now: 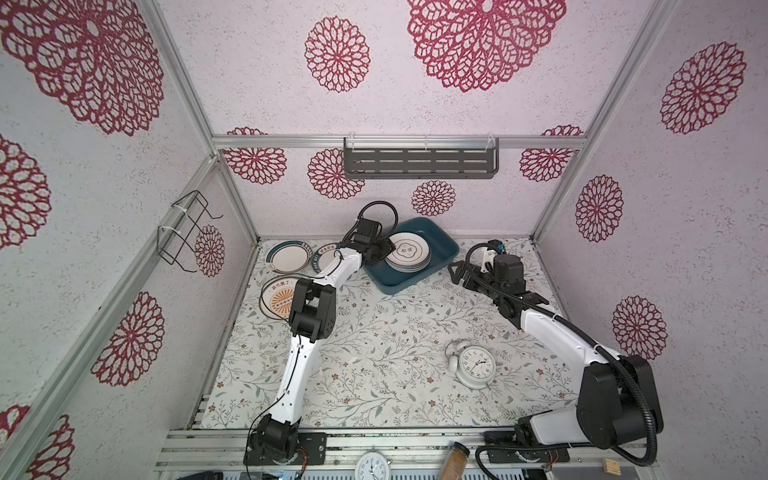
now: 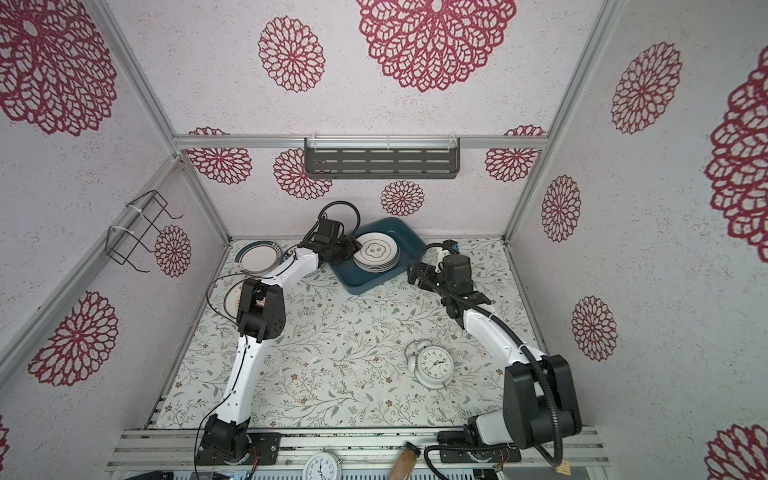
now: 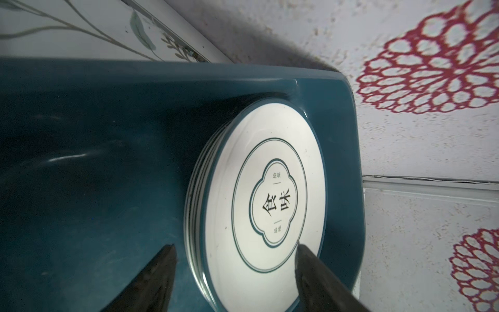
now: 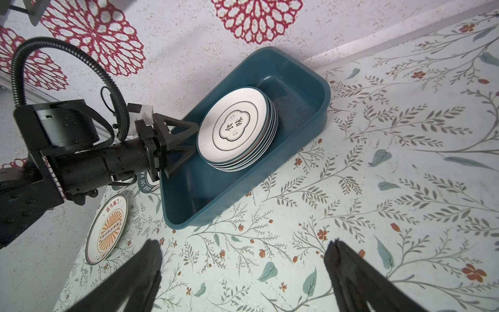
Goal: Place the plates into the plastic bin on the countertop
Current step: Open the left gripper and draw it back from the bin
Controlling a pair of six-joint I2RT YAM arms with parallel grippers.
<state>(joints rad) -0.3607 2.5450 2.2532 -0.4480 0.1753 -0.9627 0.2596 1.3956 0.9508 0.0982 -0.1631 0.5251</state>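
Note:
A stack of several white plates (image 1: 408,252) (image 2: 376,251) lies in the dark teal plastic bin (image 1: 440,249) (image 4: 297,89) at the back of the countertop (image 1: 395,332). The top plate (image 3: 259,194) shows a black quatrefoil emblem. My left gripper (image 1: 380,251) (image 3: 235,251) is open at the stack's near edge, one finger over the top plate's face, the other beside the stack. Left of the bin lie a teal-rimmed plate (image 1: 289,257), another plate (image 1: 326,251) partly under the left arm, and an orange sunburst plate (image 1: 276,301) (image 4: 106,229). My right gripper (image 1: 455,272) (image 4: 244,243) hangs open and empty over the countertop, right of the bin.
A white alarm clock (image 1: 473,363) lies on the countertop at the front right. A grey slotted shelf (image 1: 419,160) hangs on the back wall and a black wire rack (image 1: 185,230) on the left wall. A second clock (image 1: 372,465) and a brown jar (image 1: 455,459) sit at the front rail.

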